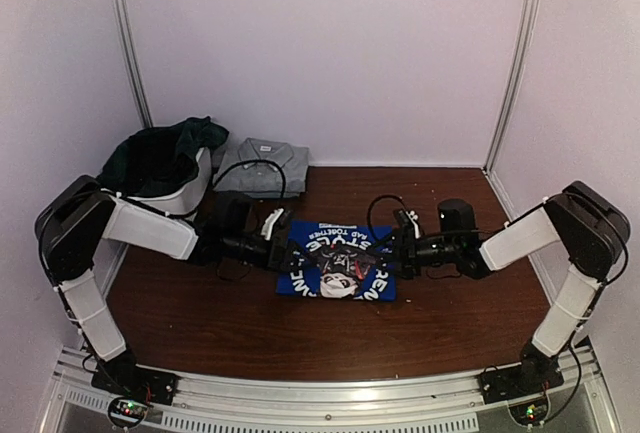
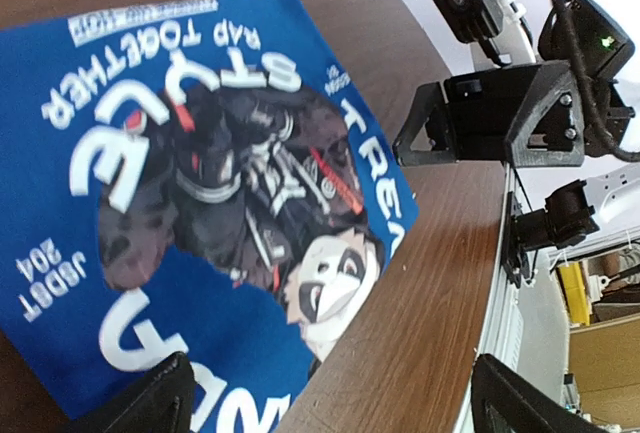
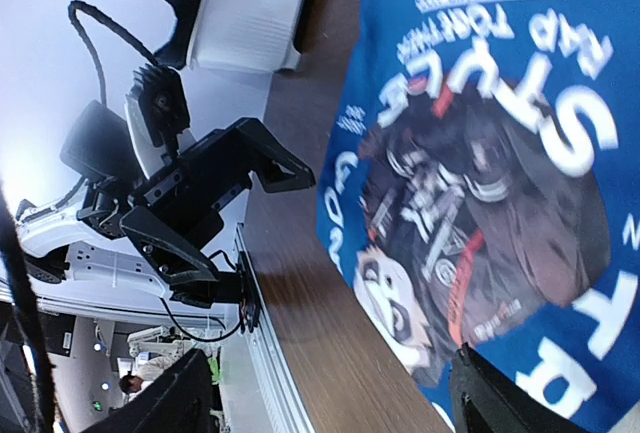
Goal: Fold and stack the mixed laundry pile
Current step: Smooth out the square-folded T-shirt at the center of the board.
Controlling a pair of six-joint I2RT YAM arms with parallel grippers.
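Observation:
A folded royal-blue T-shirt (image 1: 340, 271) with a printed graphic lies flat in the middle of the brown table. My left gripper (image 1: 292, 255) hovers at its left edge, open and empty. My right gripper (image 1: 392, 251) hovers at its right edge, open and empty. In the left wrist view the shirt (image 2: 200, 203) fills the left side, and my left gripper (image 2: 330, 403) spans its near edge. In the right wrist view the shirt (image 3: 480, 173) lies under my right gripper (image 3: 335, 403). A dark green garment (image 1: 165, 148) sits in the basket.
A white plastic basket (image 1: 190, 195) stands at the back left, also in the right wrist view (image 3: 250, 13). A folded grey shirt (image 1: 262, 165) lies beside it against the back wall. The metal rail (image 1: 330, 393) runs along the near table edge.

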